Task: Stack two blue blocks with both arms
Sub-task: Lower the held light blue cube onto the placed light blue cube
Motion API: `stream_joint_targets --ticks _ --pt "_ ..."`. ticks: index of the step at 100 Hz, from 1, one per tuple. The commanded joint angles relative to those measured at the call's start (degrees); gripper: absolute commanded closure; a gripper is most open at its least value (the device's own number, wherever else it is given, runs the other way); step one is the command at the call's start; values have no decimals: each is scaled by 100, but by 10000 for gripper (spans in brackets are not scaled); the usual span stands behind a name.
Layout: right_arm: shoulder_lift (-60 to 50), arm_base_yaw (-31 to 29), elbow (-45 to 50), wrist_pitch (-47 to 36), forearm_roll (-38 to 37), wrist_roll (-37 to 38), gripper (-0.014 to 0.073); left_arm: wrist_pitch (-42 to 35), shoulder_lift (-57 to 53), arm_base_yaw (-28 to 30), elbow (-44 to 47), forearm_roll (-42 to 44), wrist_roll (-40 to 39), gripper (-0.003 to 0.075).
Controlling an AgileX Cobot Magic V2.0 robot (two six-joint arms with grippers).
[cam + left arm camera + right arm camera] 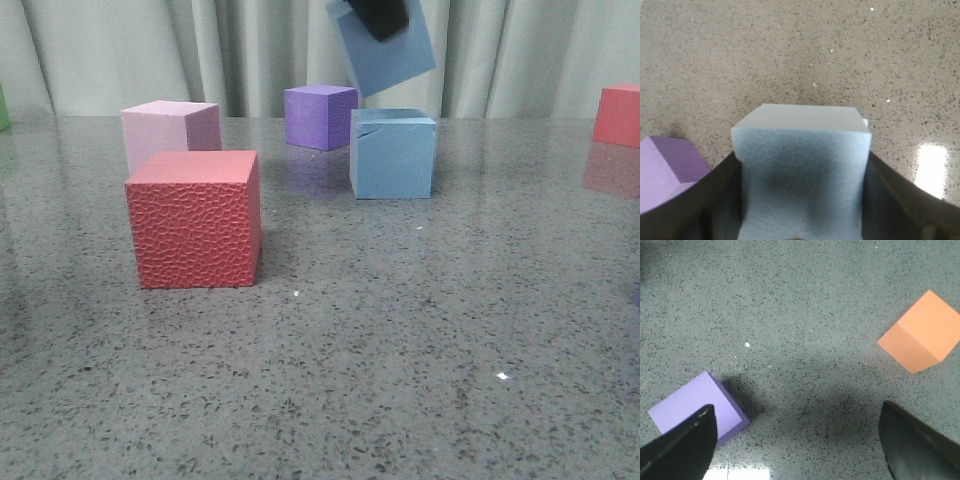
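— Above the table [400, 330], near the curtain [150, 50], what is the left gripper [802, 220] doing?

— It pinches one blue block [392, 55] between its two dark fingers [715, 200]. From the front that held block hangs tilted in the air, one corner down, with the black gripper tip covering its top. In the left wrist view the same cube [802, 170] fills the space between the fingers, pressed on both sides.

— And the second blue block [392, 153]?

— It sits flat on the table, directly under the lifted one, apart from it (a thin crack runs near its upper left corner). A purple cube [320, 116] stands just behind and to its left.

— The right gripper [797, 445]?

— Spread wide, nothing between its fingers. Its wrist view shows bare table between them, a lilac cube [692, 407] by one finger and an orange cube [922, 332] further off.

— Anything else on the table?

— A red cube [195, 220] stands nearest the front camera, a pink cube [165, 130] close behind it, and another red cube [617, 115] at the far right edge.
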Motion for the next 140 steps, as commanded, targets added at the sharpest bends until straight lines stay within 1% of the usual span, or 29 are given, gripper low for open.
stream_joint_targets --ticks 1,42,57,140 --pt "-41 -38 -131 -337 -60 -35 -53 89 -342 -56 13 -194 5 477" --pt "-41 -38 -131 -343 -60 -35 -53 89 -342 -56 64 -146 78 477" --pt "-41 -38 -131 -343 -60 -35 -53 89 -342 -56 64 -311 194 477" --pt "-41 -38 -131 -343 -60 -35 -53 89 -342 -56 64 -211 265 477"
